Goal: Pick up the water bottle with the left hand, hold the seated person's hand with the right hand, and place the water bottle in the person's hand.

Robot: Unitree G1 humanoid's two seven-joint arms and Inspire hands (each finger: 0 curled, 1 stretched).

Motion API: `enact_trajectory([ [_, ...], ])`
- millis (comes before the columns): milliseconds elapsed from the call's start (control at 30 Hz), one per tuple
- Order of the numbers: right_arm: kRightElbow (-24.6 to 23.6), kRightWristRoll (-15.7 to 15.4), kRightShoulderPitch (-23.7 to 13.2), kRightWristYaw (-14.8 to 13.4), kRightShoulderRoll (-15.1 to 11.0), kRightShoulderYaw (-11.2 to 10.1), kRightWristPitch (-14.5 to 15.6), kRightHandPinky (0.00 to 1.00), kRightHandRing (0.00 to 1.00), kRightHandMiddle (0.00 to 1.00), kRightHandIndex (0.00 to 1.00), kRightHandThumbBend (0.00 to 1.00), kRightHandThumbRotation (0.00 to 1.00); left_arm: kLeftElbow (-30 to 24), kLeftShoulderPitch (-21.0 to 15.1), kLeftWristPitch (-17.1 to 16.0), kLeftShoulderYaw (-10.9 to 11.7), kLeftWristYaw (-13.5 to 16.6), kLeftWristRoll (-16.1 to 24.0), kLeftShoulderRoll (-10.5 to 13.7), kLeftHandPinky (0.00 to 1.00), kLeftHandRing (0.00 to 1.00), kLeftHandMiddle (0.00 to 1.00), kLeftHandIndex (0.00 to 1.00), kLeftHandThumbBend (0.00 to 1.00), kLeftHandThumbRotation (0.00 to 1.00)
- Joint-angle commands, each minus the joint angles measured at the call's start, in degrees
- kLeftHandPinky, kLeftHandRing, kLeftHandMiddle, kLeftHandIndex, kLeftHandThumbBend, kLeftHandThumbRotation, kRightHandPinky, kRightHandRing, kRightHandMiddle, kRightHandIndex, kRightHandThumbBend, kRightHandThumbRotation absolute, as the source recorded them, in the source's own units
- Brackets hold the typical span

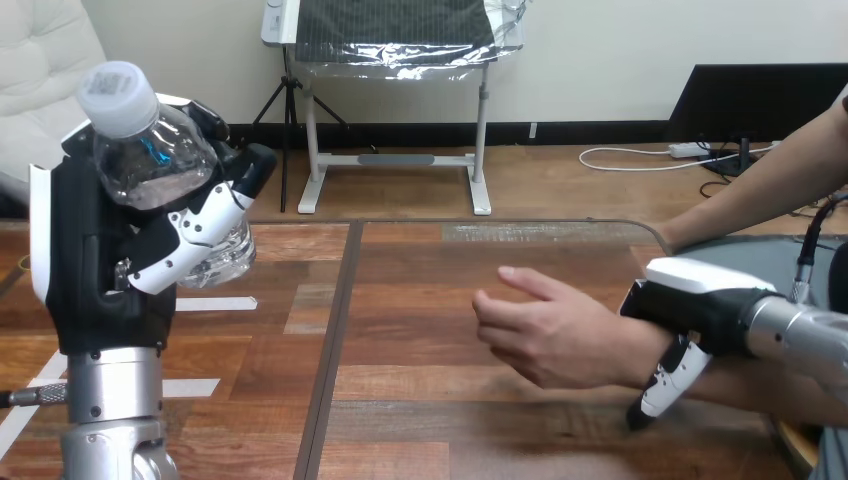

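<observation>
Robot's left hand (100, 270) is up at view left, raised well off the wooden table (430, 300), palm side toward the cam. Fingers and thumb are curled tight round a clear plastic water bottle (150, 150), so it's a firm wrap grip w/ nothing loose. Bottle is tilted, top leaning up-left, w/ its white cap (117, 95) sticking out above the hand. Lower part of the bottle pokes out behind the fingers on the right side. Bottle is clear of the table and well apart from the person. Silver left forearm (110, 400) runs straight down to the btm edge.

Person's hand (560, 335) reaches in from view right, low over the table near mid-right. Its fingers are relaxed and point left, and it holds nothing.

Robot's right hand (715, 300) sits on top of the person's wrist (640, 352), white shell up. One digit hooks down past the near side of the wrist w/ its tip by the table, so the hand is closed round the wrist. Right forearm (800, 335) comes in from the right edge.

White tape strips (215, 303) lie on the table left of centre, below the bottle.
</observation>
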Motion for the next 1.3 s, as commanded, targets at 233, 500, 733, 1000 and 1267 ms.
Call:
enact_trajectory([
  [233,-1.44,1.71,-5.27,1.2,-1.28,-2.79,1.52,0.14,0.19,0.25,0.26,0.88,0.08,-0.63,-4.78,0.76,-0.84,-0.17,-0.35,-0.09,0.22,0.28,0.34,0.4,0.55,0.0],
  [500,-1.99,1.9,-6.26,1.77,-1.2,-3.07,1.54,0.15,0.2,0.26,0.27,0.88,0.1,2.19,-6.35,0.94,-0.93,-0.19,1.07,0.39,0.22,0.28,0.34,0.4,0.54,0.0],
  [733,-2.0,3.16,-6.76,2.01,-0.76,-3.57,1.31,0.16,0.2,0.26,0.27,0.88,0.1,5.81,-8.24,1.42,-1.26,-0.54,2.42,0.76,0.23,0.28,0.34,0.4,0.55,0.0],
  [1000,-2.68,3.53,-7.37,2.55,-0.43,-3.55,2.0,0.17,0.21,0.27,0.27,0.89,0.14,12.5,-11.83,-0.13,-1.78,-1.6,2.29,0.23,0.23,0.28,0.34,0.4,0.55,0.0],
  [1267,-2.5,3.93,-7.83,2.66,0.13,-3.43,1.97,0.2,0.24,0.29,0.3,0.91,0.14,19.67,-15.62,-2.09,-2.26,-2.14,2.88,-0.35,0.24,0.29,0.34,0.39,0.55,0.0],
])
